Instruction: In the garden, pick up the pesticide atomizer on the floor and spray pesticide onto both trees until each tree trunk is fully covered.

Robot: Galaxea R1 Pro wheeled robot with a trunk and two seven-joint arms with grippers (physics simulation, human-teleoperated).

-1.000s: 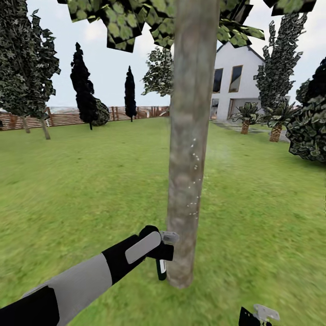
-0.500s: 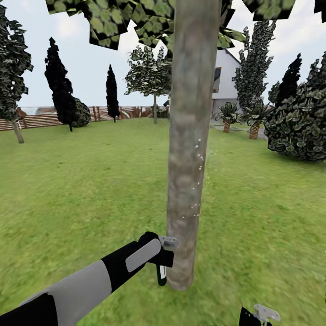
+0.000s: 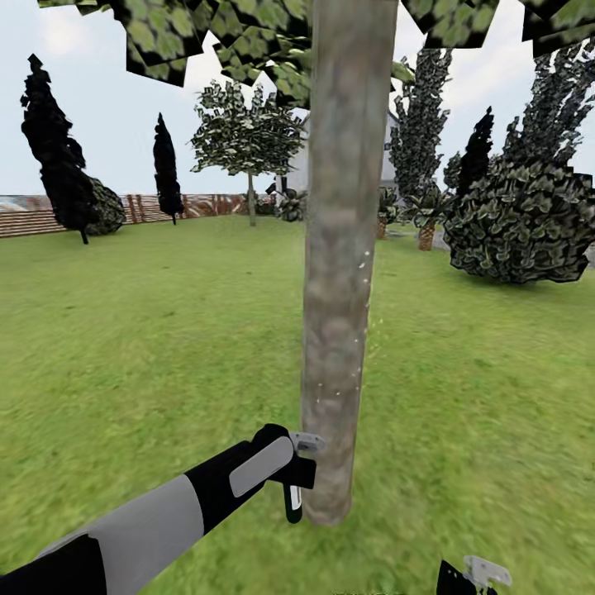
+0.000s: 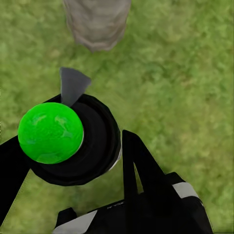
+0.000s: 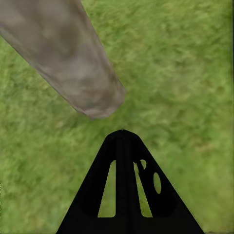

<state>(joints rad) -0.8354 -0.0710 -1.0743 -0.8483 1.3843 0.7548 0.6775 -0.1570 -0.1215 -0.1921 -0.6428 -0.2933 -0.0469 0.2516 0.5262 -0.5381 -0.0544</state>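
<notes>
**Now spraying low on the first trunk**

Broadly, the garden lawn [image 3: 124, 330] runs out to the slatted fence [image 3: 49, 219], and the tree trunk [image 3: 339, 248] I am working on rises straight ahead, close in front of me, up into its canopy [image 3: 248, 33]. A second leafy tree [image 3: 246, 136] stands far back near the fence. Small pale flecks dot the near trunk's right edge, which I take for spray.

My left gripper [image 3: 293, 463] sits low, just beside the trunk's base. In the left wrist view the fingers [image 4: 139, 165] are clamped around the pesticide atomizer [image 4: 73, 141], a dark round body with a bright green cap [image 4: 50, 132] and a grey nozzle [image 4: 72, 84] aimed toward the trunk foot [image 4: 97, 22]. I judge the atomizer light and rigid but round and likely slick, so a hold across the body below the cap, as now, seems safest; squeezing near the nozzle could skew the aim.

My right gripper [image 5: 123, 139] hangs near the trunk base with its two fingers pressed together on nothing.

The head view gives the trunk's height and the flecks, but hides the atomizer behind the wrist; the left wrist view shows the bottle and nozzle direction, yet nothing above the trunk's foot.
</notes>
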